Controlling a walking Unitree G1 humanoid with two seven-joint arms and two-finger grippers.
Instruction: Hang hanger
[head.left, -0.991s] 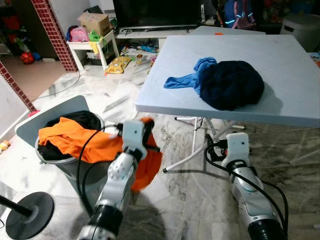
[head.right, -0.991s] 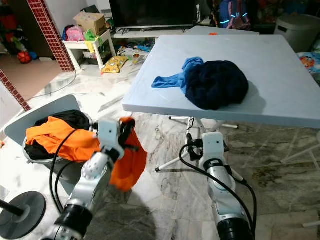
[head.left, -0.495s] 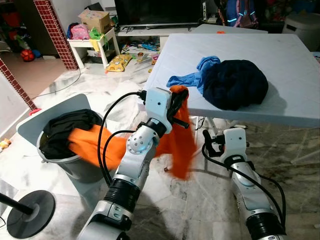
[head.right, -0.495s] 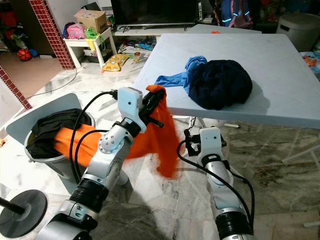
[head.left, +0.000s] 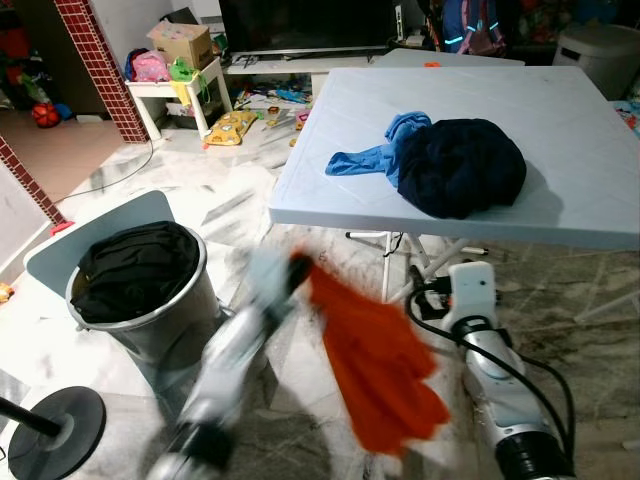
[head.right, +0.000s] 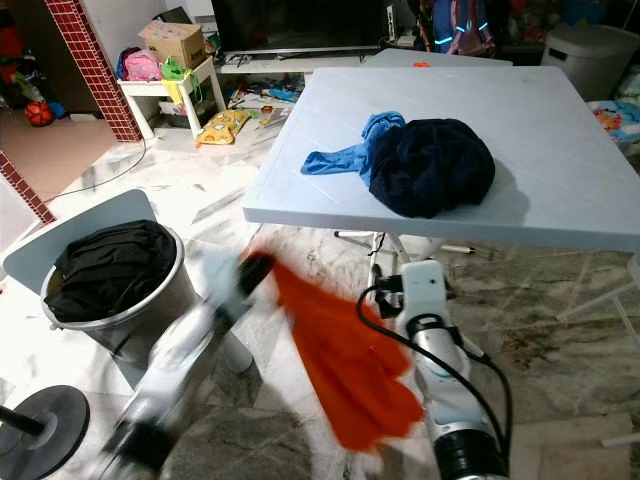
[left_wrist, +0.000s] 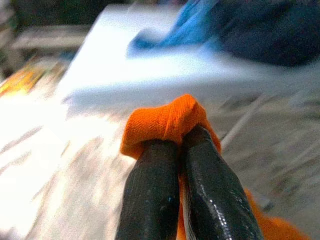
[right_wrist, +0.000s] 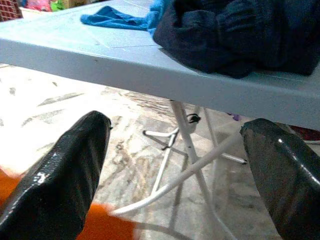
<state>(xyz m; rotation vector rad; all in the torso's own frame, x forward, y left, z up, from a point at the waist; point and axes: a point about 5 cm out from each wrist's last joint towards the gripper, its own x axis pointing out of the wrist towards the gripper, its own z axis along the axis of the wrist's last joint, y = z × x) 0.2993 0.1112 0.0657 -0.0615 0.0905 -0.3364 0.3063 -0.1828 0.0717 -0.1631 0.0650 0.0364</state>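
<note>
The left gripper (left_wrist: 182, 137) is clamped tight on a bunched corner of an orange garment (head.left: 375, 370), whose free length trails low, close to the marble floor (head.left: 580, 300), between the grey bin (head.left: 150, 320) of dark clothes and the pale blue counter (head.left: 560, 140). The left arm is badly blurred in the head views, so its exact pose is hard to read. The right gripper (right_wrist: 175, 165) hangs below the counter edge with its fingers spread wide and nothing between them.

No hanger can be made out anywhere, so the task's own object is unlocated.

The grip covers only a small fold of cloth; in my judgement a fast swing could pull it free and drop the garment on the floor. The trailing end could also catch the counter's folding legs (head.left: 390, 300) or wrap over the right arm and its cables. On the counter lie a navy garment (head.left: 460, 165) and a blue cloth (head.left: 375, 155), touching each other; cloth flung across the top could drag them.
</note>
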